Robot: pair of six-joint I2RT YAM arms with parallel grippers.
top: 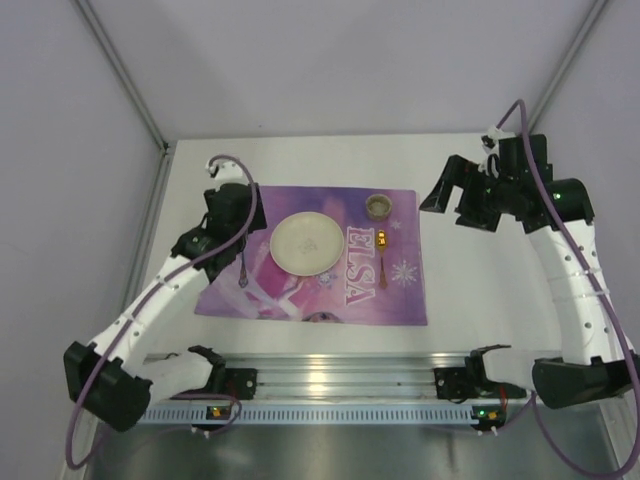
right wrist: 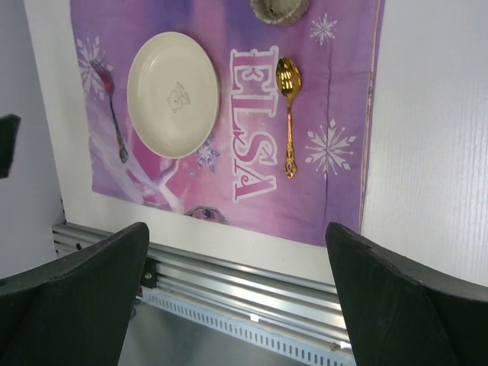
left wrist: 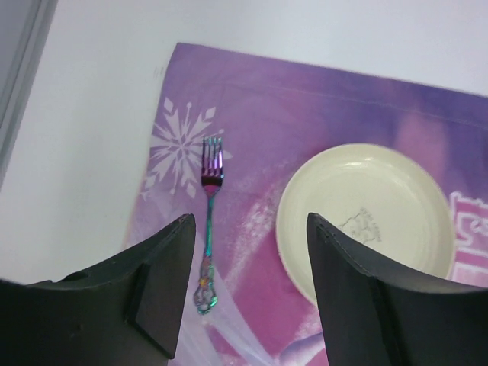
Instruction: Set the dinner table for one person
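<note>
Tabletop (top: 480, 300): white, carries the placemat (top: 395, 300).
Left jaws: parted, holding nothing, above placemat's left side, near the fork (left wrist: 207, 229).
Right jaws: spread wide, empty, right of placemat.

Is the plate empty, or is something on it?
Empty: the plate shows a bare cream surface with only a faint printed mark.

large flat white rectangular dinner table (top: 480, 290), level, aluminium-railed at its near edge, spread across the whole workspace
</note>
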